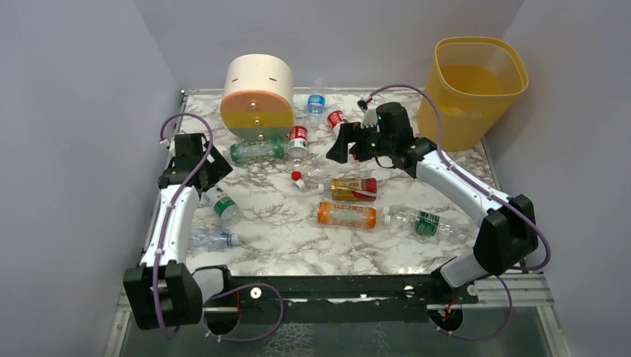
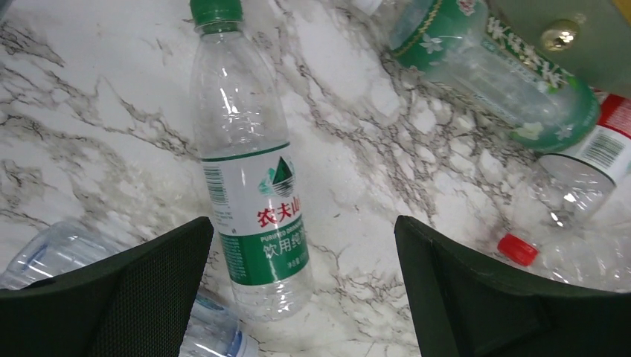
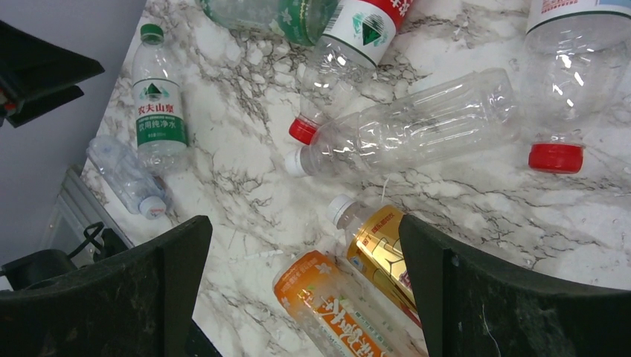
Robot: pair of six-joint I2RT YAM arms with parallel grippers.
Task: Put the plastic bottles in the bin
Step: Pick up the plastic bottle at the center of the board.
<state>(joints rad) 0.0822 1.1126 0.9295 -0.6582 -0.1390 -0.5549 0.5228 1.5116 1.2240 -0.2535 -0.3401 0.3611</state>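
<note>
Green-labelled bottle (image 2: 253, 216) lies under the left gripper (image 2: 303, 223).
Its jaws stand apart, framing the bottle below; right gripper (image 3: 305, 222) gapes empty above the orange bottle (image 3: 327, 312).

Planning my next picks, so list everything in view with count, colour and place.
plastic bottles: ten visible, mostly clear with green, red or blue labels, one green-tinted, one orange, one gold; scattered on table
bin: one, yellow-orange, far right by the table corner
drawer unit: one, cream-orange-yellow-green, far centre-left
table: one, white marble
left fingers: two, black, open above a green-label bottle
right fingers: two, black, open above central bottles
</note>
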